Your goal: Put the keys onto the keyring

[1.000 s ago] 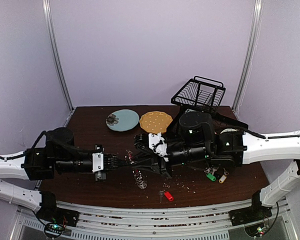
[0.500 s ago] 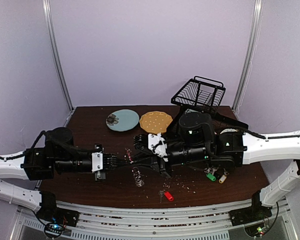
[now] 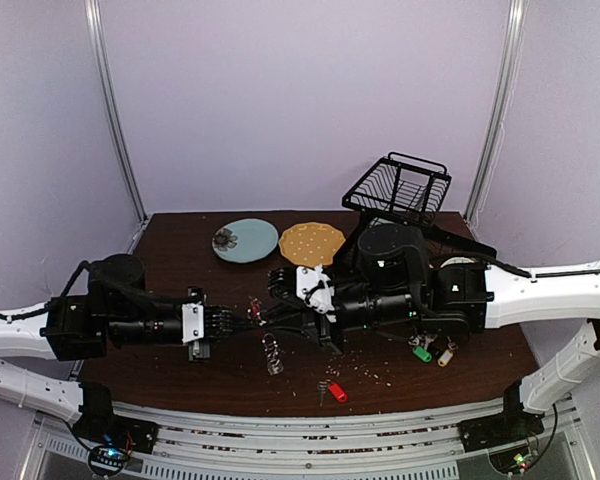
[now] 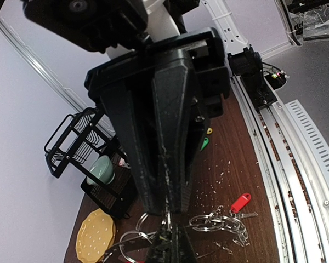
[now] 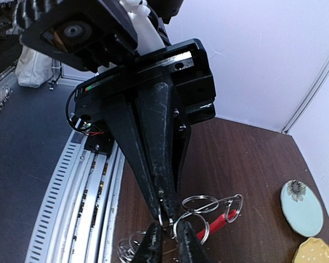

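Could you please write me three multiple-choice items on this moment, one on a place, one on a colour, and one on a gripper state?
1. Where is the loose key with the red tag?
A. On the blue plate
B. On the table, near the front edge
C. In the dish rack

2. What colour is the scalloped plate beside the blue plate?
A. Yellow
B. Green
C. White

3. How does the left gripper stand?
A. Wide open above the rack
B. Open, flat on the table
C. Shut on the keyring

Answers:
1 B, it lies on bare wood in front of both arms.
2 A, the top view shows mustard yellow.
3 C, the right wrist view shows its fingertips pinching a ring.
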